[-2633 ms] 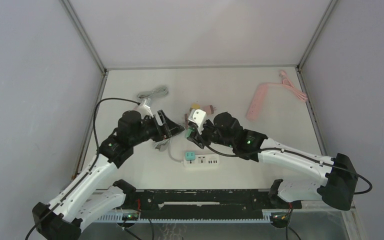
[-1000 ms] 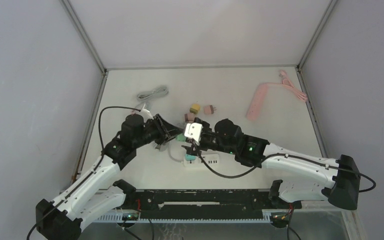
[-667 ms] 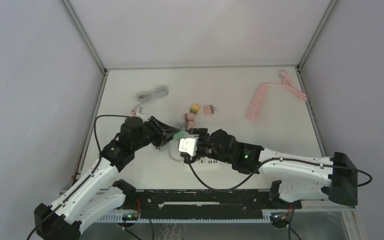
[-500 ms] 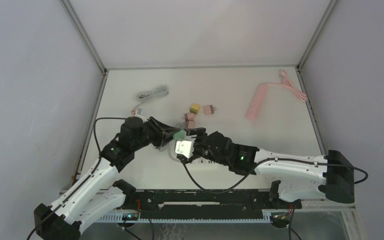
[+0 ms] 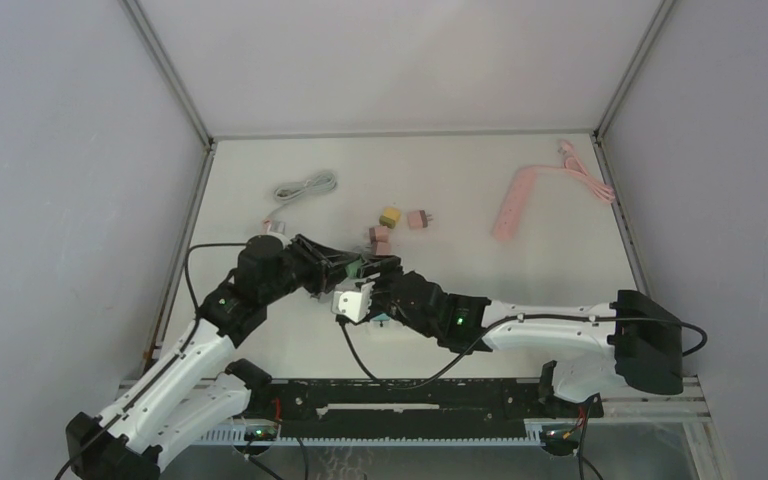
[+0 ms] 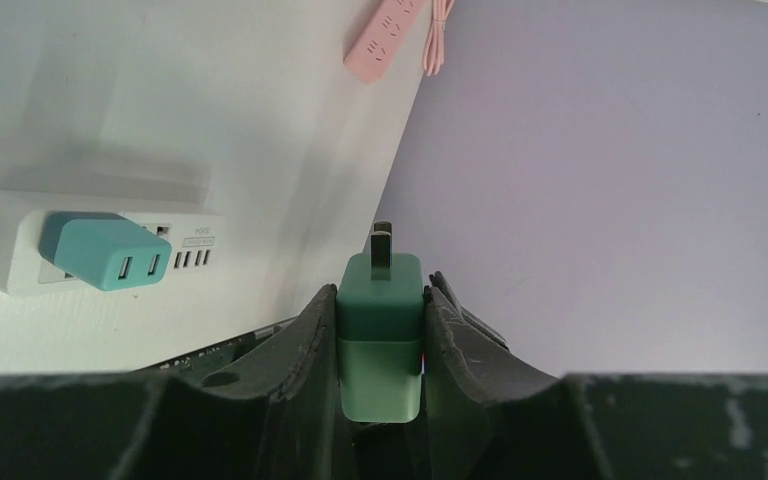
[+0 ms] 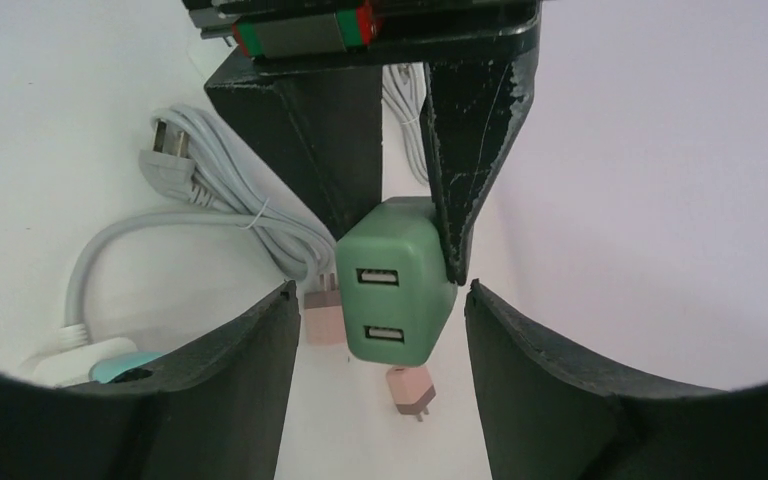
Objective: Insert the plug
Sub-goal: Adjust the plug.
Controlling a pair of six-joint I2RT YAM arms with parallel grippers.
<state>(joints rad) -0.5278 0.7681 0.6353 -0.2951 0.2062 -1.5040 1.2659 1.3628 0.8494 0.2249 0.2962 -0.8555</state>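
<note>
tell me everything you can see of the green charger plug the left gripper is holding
The green charger plug is a small, rounded block of smooth, plastic-looking material, darker green at the prong end and paler behind. Metal prongs stick out of one end, and two USB ports sit stacked on the opposite face. The left gripper pinches it by its sides, clear of the table. The jaws of the right gripper stand open on either side, not touching it.

Both arms wear glossy white plastic shells [image 5: 175, 365] between rounded black joint housings [image 5: 260, 262], beyond the black base rail [image 5: 410, 392]. Small green lights [image 5: 459, 321] glow; thin black cables [image 5: 215, 245] loop beyond that rail. Scuffed matte-black wedge fingers [image 7: 470, 150] carry chipped paint.
</note>
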